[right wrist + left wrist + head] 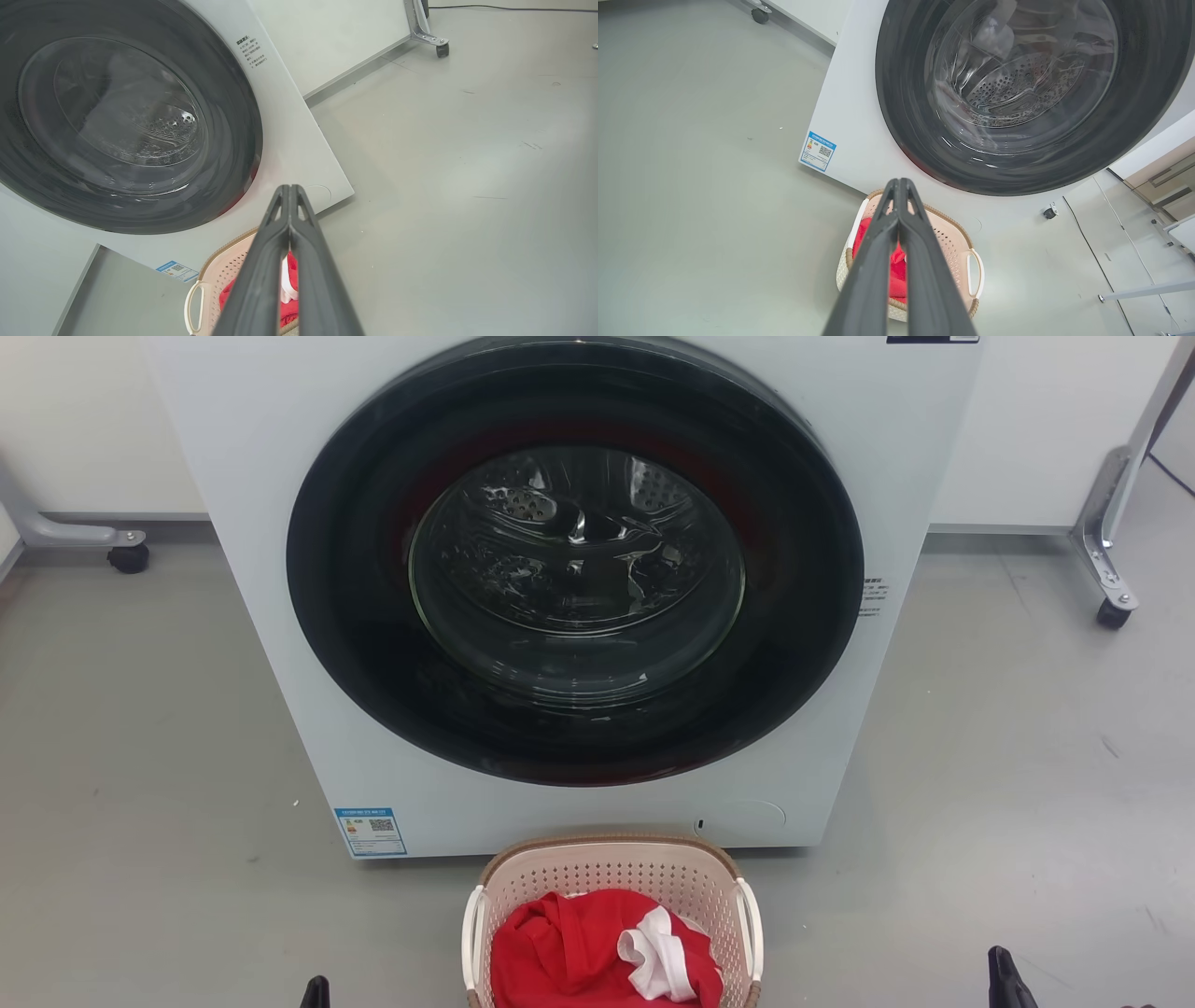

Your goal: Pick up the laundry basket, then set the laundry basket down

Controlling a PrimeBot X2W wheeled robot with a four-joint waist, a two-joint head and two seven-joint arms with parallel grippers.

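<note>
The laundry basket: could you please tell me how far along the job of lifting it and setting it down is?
Nothing looks done yet. The cream-pink perforated plastic laundry basket, holding red and white clothing, sits on the grey floor before the white washing machine. In hand: the left gripper and right gripper are both shut, empty, clear of its white side handles. Remaining: grasp, lift, set down.
</note>
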